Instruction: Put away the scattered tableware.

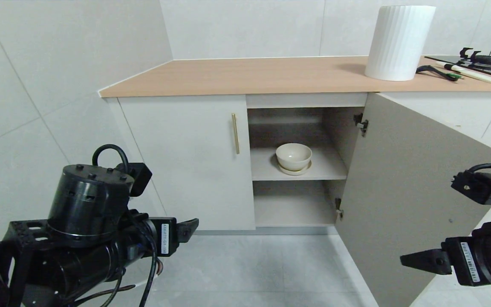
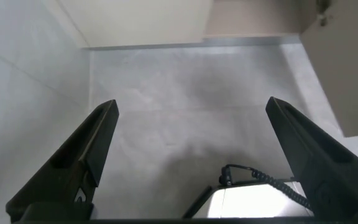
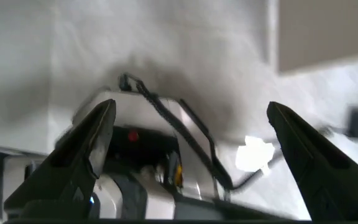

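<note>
Head view: the left pincer (image 1: 187,227) hangs low with nothing in it. The right pincer (image 1: 416,260) is equally low, in front of the inner face (image 1: 399,192) of the cabinet's open door. How far either is spread cannot be told from here. The bowl (image 1: 293,156) sits in a plate (image 1: 295,171) on the middle shelf (image 1: 326,168), ahead of and above both pincers. It is off to the inner side of the left one and ahead to the left of the right one. Higher up, past the right pincer, some utensils (image 1: 471,73) lie on the countertop (image 1: 237,76) near a white ribbed cylinder (image 1: 399,42).

Left wrist view: the fingers (image 2: 86,155) stand wide apart and hold nothing. Bare floor (image 2: 185,81) lies between them, and the open door's lower edge (image 2: 347,62) is ahead to one side.

Right wrist view: the fingers (image 3: 79,155) are also spread wide and empty. The picture is too blurred to place the beige panel beyond them with certainty.

With the bowl and plate housed, the step in hand looks like shutting the cabinet, unless the countertop utensils count as tableware. To do it well, the right pincer should rise and come round to meet the door's outer face near its free edge. It should push flat and steadily along the hinge's arc, keeping its fingers out of the closing gap. The left pincer should stay low and well back from the opening.
</note>
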Robot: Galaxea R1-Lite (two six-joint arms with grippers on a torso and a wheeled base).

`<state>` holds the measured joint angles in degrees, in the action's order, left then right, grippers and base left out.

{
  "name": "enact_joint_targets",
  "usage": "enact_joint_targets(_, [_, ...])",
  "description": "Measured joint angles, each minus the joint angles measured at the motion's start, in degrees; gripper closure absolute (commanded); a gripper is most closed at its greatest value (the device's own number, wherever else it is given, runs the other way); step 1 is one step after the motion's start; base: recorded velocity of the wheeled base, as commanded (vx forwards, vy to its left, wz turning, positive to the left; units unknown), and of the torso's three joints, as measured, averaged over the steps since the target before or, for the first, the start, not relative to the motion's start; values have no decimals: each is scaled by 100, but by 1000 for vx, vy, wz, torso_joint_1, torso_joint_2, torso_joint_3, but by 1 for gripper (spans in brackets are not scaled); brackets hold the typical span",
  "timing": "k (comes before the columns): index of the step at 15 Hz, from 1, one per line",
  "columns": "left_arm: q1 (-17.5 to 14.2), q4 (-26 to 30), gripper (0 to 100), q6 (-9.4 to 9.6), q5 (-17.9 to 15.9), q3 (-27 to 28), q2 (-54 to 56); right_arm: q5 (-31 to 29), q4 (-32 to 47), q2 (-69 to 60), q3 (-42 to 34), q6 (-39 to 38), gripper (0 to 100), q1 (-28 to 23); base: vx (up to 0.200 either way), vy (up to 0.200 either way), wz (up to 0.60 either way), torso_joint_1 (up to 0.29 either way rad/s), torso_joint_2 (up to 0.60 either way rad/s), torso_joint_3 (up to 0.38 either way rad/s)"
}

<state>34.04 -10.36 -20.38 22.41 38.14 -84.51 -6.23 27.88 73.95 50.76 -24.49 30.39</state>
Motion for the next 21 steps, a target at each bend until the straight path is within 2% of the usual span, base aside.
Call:
enact_joint_targets(3, [-2, 2, 0, -4, 0, 0, -9, 0, 714, -30, 334, 207, 0, -427, 0, -200, 0, 2, 2, 4])
enact_joint_targets(7, [5, -6, 0, -4, -5, -6, -24, 5, 1345, -39, 697, 499, 0, -1033, 0, 0, 0, 0, 0, 0])
enact_joint_targets(9, [-22, 5, 0, -6, 0, -2, -24, 2, 1569, -39, 944, 640, 0, -1535, 0, 0, 0, 0, 0, 0])
enact_joint_targets(11, [-20, -4, 0, -6, 0, 0, -20, -23, 1585, 26, 1109, 877, 0, -2248, 0, 0, 0, 0, 0, 0])
enact_joint_targets(14, [-35, -4, 0, -6, 0, 9, -15, -28, 1044, 402, 1257, 1026, 0, -3193, 0, 0, 0, 0, 0, 0])
enact_joint_targets(16, [-28, -4, 0, -6, -2, 9, -9, -26, 485, 789, 1271, 989, 0, -3546, 0, 0, 0, 0, 0, 0])
enact_joint_targets(21, [-35, -9, 0, -6, -2, 13, 2, 76, -602, 1729, 1263, 211, 0, -3691, 0, 0, 0, 0, 0, 0])
